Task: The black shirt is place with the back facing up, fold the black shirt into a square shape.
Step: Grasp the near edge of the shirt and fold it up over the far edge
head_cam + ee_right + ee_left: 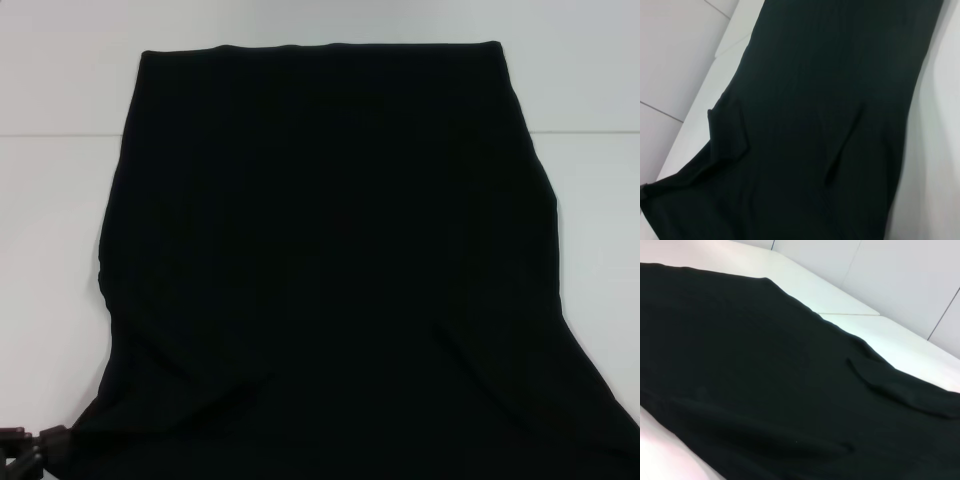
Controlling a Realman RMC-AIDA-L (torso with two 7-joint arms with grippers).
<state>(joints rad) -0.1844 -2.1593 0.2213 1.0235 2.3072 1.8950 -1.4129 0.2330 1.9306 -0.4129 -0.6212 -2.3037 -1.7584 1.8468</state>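
A: shirt [330,260]?
B: spread across white tabletop [60,200], straight edge far, near part runs off view.
A: hands?
B: left hand [25,455] near-left corner beside shirt, can't tell grip. Right not visible.

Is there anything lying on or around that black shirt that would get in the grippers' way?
Nothing visible does. The black shirt lies spread on the white table with nothing on it. Only part of the left gripper shows, beside the shirt's near corner.
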